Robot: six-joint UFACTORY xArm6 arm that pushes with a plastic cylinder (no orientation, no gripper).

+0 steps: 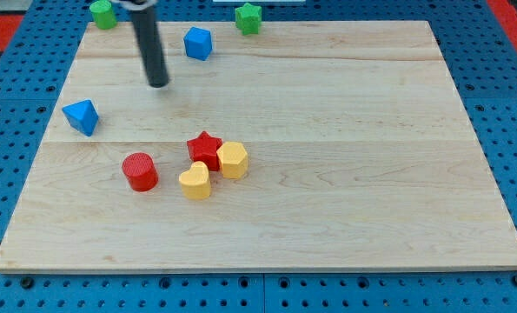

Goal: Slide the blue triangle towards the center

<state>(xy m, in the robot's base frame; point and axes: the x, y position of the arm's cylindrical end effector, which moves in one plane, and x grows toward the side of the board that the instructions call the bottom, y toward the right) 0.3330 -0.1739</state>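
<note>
**Blue triangle at the desk's left edge, tip standing apart from it**

While the rod descends from the view's top, my tip (158, 84) sits on the upper left part of the wooden desk (345, 217), touching no block. No hand is fitted to this arm, so no spread or pinched state can be told; the rod ends plainly.

The blue triangle (82, 116) lies near the desk's left edge, below and to the view's left of my tip and clear of it. Its pointed end faces the view's left and slightly upward, and its long axis runs roughly left to right with a slight downward slope toward the right. It stands well apart from the middle cluster.

A second blue block (198, 43), faceted in shape, sits near the top edge, just to the view's right of the rod. Two green blocks rest at the top edge: one (103, 13) left of the rod, partly off the board, the other, a green star (248, 17), further right.

Near the middle, a red star (205, 149), a yellow hexagon (233, 160) and a yellow heart (195, 182) are bunched together, touching or nearly so. A red cylinder (140, 170) stands alone to their left.
</note>
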